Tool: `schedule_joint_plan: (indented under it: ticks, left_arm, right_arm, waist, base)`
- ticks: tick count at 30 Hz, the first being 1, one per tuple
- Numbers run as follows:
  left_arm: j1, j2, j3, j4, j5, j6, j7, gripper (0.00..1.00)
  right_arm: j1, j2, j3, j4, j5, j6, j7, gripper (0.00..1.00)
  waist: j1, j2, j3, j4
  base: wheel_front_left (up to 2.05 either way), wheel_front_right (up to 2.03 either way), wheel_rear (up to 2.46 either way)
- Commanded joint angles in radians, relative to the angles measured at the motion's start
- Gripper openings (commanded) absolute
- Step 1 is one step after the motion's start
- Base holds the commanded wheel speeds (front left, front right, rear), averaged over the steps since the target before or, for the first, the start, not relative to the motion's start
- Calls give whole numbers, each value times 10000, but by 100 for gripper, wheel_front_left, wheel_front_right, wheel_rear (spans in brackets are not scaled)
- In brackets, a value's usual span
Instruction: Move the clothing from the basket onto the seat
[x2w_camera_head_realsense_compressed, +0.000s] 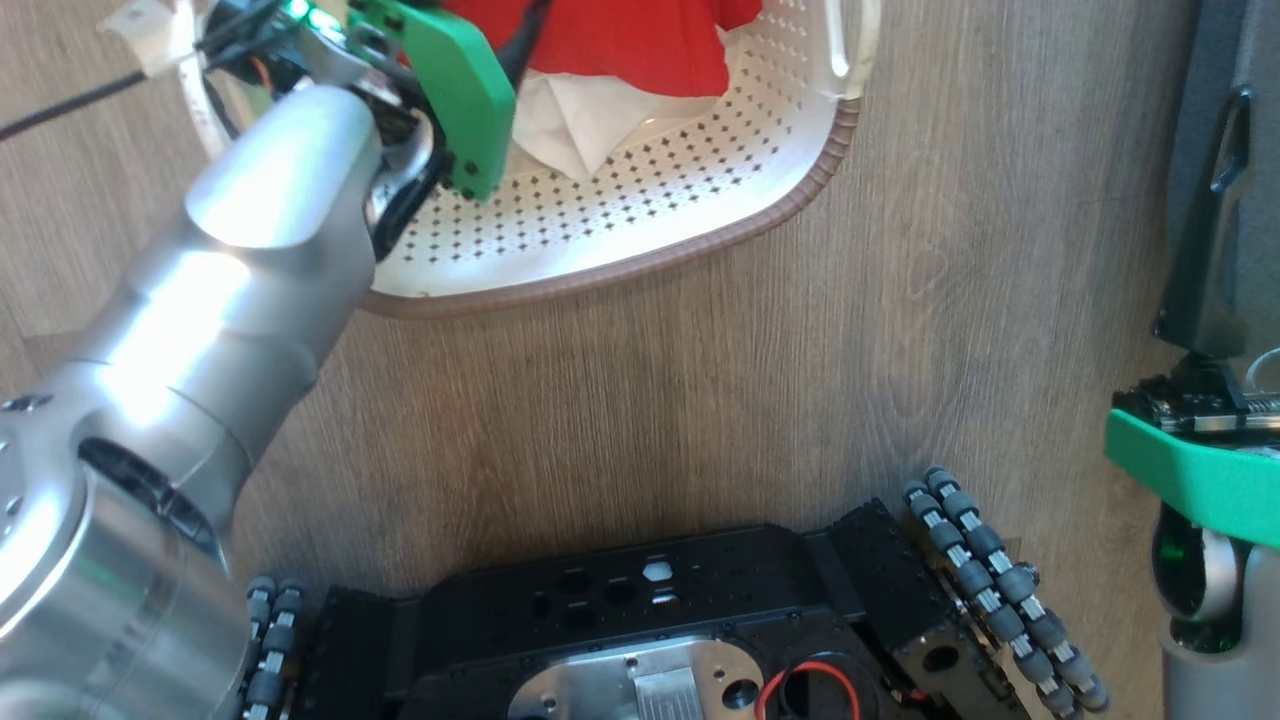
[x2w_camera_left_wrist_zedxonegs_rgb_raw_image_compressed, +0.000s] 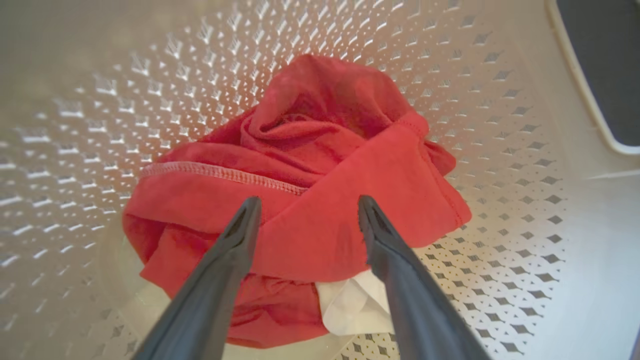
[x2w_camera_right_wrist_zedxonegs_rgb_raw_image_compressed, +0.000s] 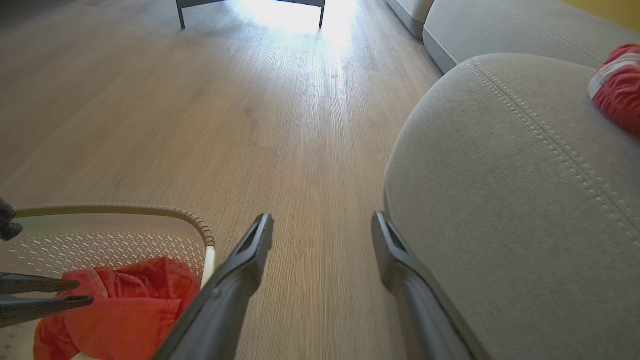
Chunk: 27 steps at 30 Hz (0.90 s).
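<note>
Hidden and cropped
You are losing the clothing (x2w_camera_head_realsense_compressed: 620, 40) past the 12 o'clock edge; the left forearm (x2w_camera_head_realsense_compressed: 250, 250) is covering the basket (x2w_camera_head_realsense_compressed: 640, 230) at 10 o'clock.

Bright red clothing (x2w_camera_left_wrist_zedxonegs_rgb_raw_image_compressed: 300, 200) with white trim, cream perforated basket (x2w_camera_head_realsense_compressed: 640, 215) brown-rimmed, grey seat (x2w_camera_right_wrist_zedxonegs_rgb_raw_image_compressed: 500, 210).

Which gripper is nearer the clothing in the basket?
Left. The left gripper is open inside the basket, right at the clothing; the right gripper hangs outside, over the floor beside the seat.

No readable text, labels, brands, numbers or signs on anything in view
</note>
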Motion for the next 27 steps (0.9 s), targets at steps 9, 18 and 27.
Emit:
schedule_joint_plan:
  ticks: [9,18,27]
  left_arm:
    - [-280,-184,84,504,-217,10,-417,100]
    - [-162,-324,-245,378,-476,10,-468,100]
    - [-162,-433,-615,-55,-622,10,-499,100]
  right_arm:
    - [798,-54,195,-384,-118,69,-44,100]
    - [957,-54,247,-484,-336,69,-44,100]
    - [990,-54,314,-443,-302,69,-44,100]
  waist:
    - [0,0,-7,38]
    - [0,0,-22,218]
    - [0,0,51,309]
  base:
    - [0,0,0]
    - [0,0,0]
    - [0,0,0]
